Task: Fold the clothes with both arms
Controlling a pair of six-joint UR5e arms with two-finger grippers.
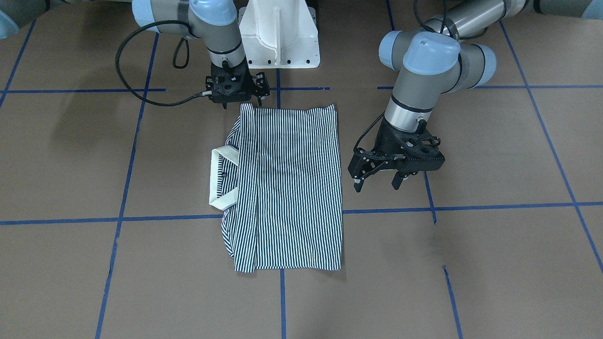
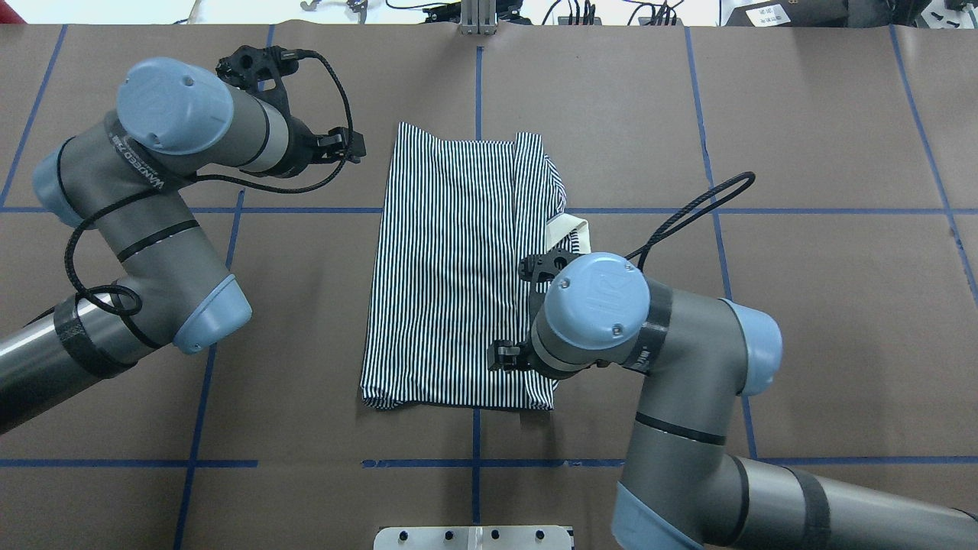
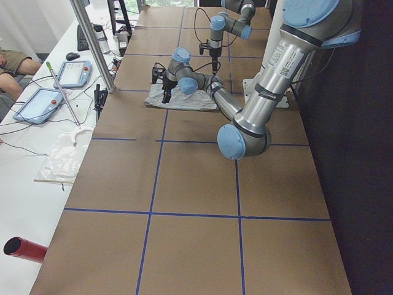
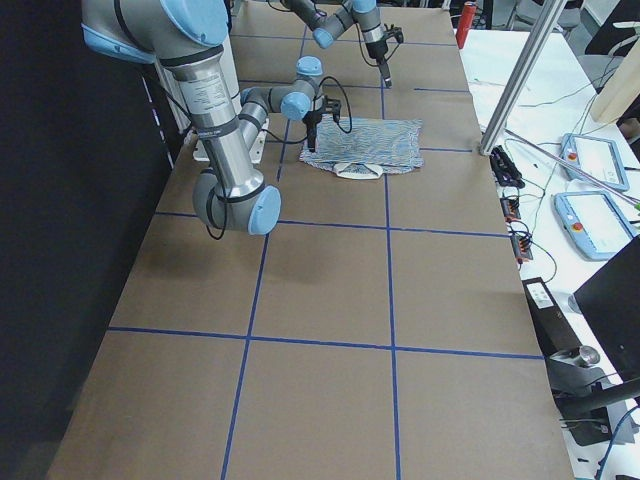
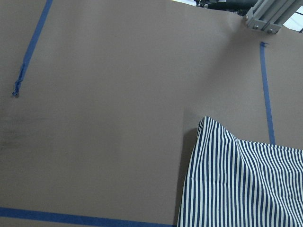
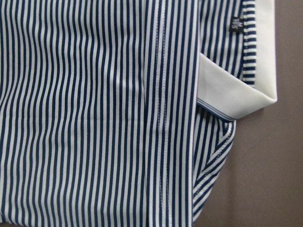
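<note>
The striped polo shirt [image 1: 292,188] lies flat in the middle of the brown bench [image 1: 471,259], folded into a tall rectangle in the front-facing view, with its cream collar [image 1: 219,179] poking out past the left edge of the fold. The left pincer [image 1: 377,183] sits to the right of the shirt in that frame, clear of the cloth, its two black fingers spread wide and holding nothing. The right pincer [image 1: 240,102] hangs at the shirt's upper left corner, just below the white pedestal base [image 1: 280,37]; its prongs look parted, though the tips merge with the dark stripes and I cannot see whether they touch the fabric. From overhead the right arm's blue-capped wrist [image 2: 596,302] covers that pincer almost wholly, along with part of the collar and the shirt's lower right. The left wrist camera catches only one striped corner at the lower right, cut off by the frame edge. The right wrist camera is filled with stripes, a seam and the collar at upper right, plus a small dark label [image 6: 236,24] too small to read. In both side views the shirt and the pincers are too small to judge
</note>
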